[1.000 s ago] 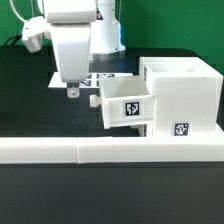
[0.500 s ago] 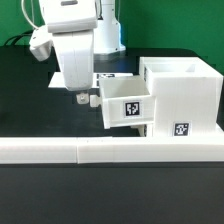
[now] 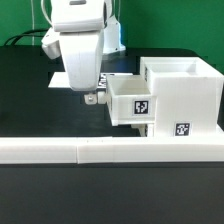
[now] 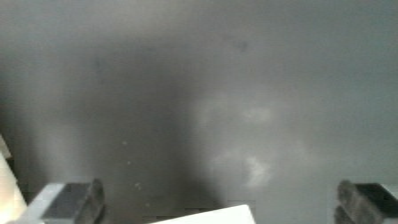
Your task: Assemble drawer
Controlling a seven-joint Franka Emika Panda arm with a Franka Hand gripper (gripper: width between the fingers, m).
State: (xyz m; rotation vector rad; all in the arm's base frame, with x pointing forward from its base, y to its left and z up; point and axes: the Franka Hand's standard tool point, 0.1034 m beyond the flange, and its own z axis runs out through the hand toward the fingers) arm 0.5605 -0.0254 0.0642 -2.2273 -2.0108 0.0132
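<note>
The black table (image 3: 30,115) carries the long low white rail (image 3: 110,149) along its near edge, and behind that rail, toward the exterior view's right, stands the drawer's big white housing (image 3: 185,95) with a square tag on its front. An upper tray (image 3: 133,100) juts partway out of the housing toward the exterior view's left, its round knob (image 3: 90,98) at the tip of the gripper (image 3: 91,96). In the wrist view the fingers (image 4: 68,199) stand wide apart, open over the dark tabletop.
</note>
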